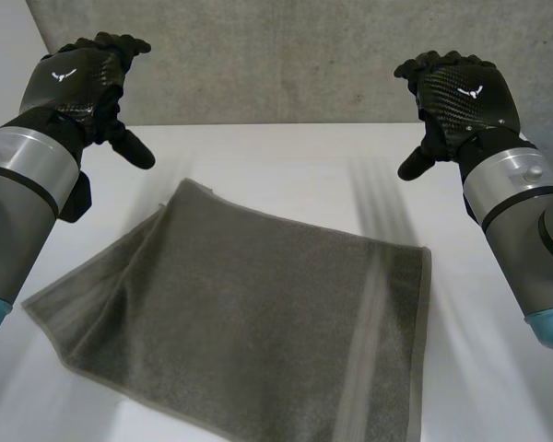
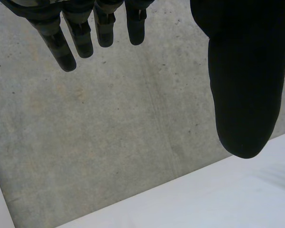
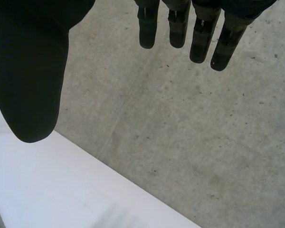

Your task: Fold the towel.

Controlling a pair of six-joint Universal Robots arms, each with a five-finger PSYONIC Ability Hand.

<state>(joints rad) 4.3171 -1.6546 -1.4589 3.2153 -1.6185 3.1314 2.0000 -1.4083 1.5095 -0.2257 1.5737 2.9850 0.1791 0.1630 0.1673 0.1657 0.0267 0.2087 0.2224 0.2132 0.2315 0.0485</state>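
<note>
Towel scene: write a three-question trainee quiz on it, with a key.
1. True or false: the left hand is gripping the towel.
2. Pick one. The right hand is: A) pressing flat on the towel; B) held up clear of the towel, fingers relaxed, holding nothing; C) pinching a towel corner.
3. Fill the blank: the towel lies spread on the white ____.

Key: 1 false, it is raised off the towel; 2 B; 3 table.
</note>
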